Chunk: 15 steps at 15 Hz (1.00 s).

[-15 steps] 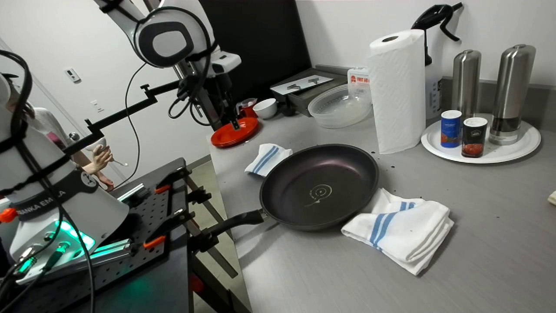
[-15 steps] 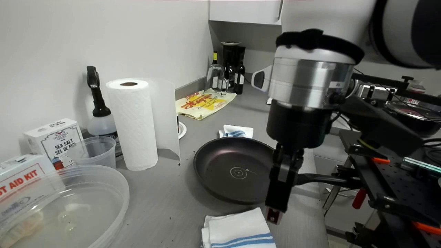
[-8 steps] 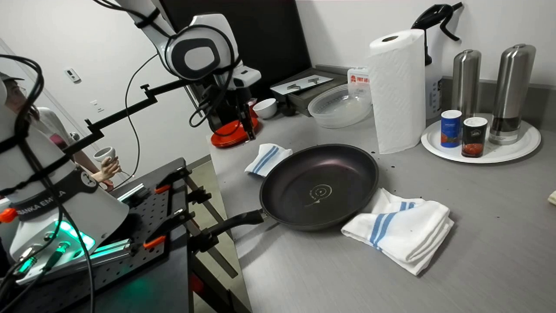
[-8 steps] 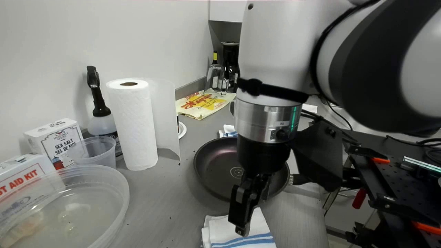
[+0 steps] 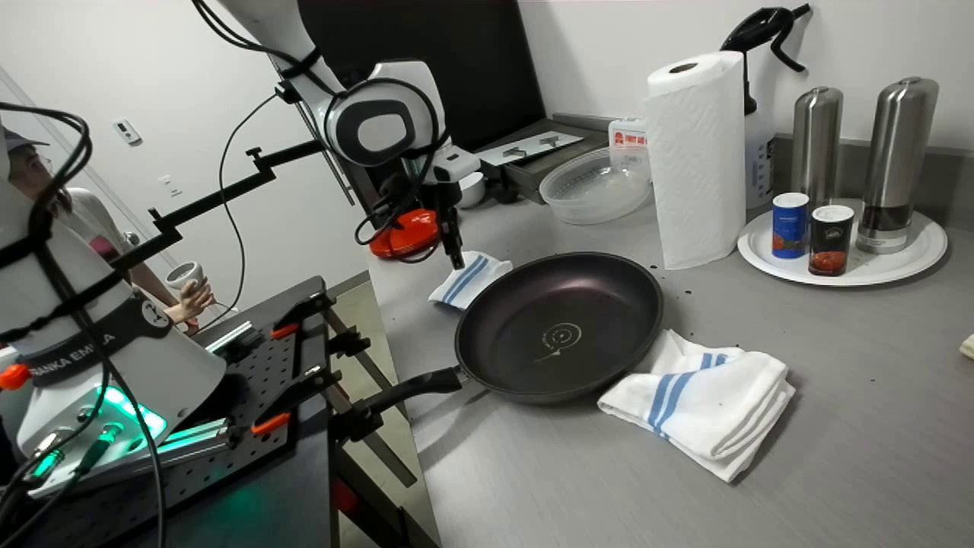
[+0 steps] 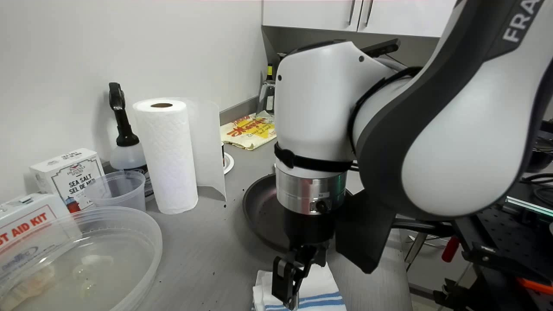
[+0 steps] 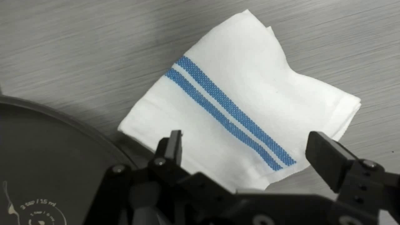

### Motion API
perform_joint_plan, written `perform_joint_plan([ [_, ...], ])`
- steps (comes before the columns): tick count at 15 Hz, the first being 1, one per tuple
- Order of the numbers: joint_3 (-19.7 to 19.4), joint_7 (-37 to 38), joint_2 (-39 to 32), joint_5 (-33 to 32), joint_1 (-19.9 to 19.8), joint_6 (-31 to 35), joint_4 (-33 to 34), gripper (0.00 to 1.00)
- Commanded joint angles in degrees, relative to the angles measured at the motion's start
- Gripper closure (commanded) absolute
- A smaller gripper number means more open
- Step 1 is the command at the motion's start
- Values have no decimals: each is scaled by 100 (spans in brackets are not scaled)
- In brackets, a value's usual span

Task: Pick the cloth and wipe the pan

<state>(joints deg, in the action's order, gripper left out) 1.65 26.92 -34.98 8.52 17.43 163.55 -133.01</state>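
The step in hand, as I judge it, is the grasp of the cloth [image 7: 231, 97], and it calls for a slow, straight descent. Thin fabric lying this low on the counter [image 5: 517, 472] may slip away if the pinch comes too high, so bring the tips lightly down to the surface and only then draw them together, letting the material bunch up. A small shift toward the striped middle should give a fuller fold to wipe with than a nip at the border. Mind the jaw nearer the pan [image 7: 56, 147]: drifting that way could set it down on the rim.

The tool [image 7: 248, 148] stands wide, with nothing in its grip. In the wrist view the cloth spreads below it, partly between the jaws, with the greater share ahead of them, toward the top of that view. The right-hand jaw there sits over the cloth's border; the left-hand one overlaps the white part near the pan. No dent shows under either, though the height above the fabric is hard to tell. The pan is just beside the cloth, to the tool's left in that view. The larger towel [image 5: 700, 403] lies well apart from the tool, beyond the pan, and needs no attention.
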Motion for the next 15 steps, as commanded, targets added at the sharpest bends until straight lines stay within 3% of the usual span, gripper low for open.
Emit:
perform_joint_plan([
  [1,67,-5,-269,153,17,73,243,0],
  [9,649,-714,-387,168,-413,366,192,0],
  [15,845,-1607,-514,-48,-703,604,217,0],
])
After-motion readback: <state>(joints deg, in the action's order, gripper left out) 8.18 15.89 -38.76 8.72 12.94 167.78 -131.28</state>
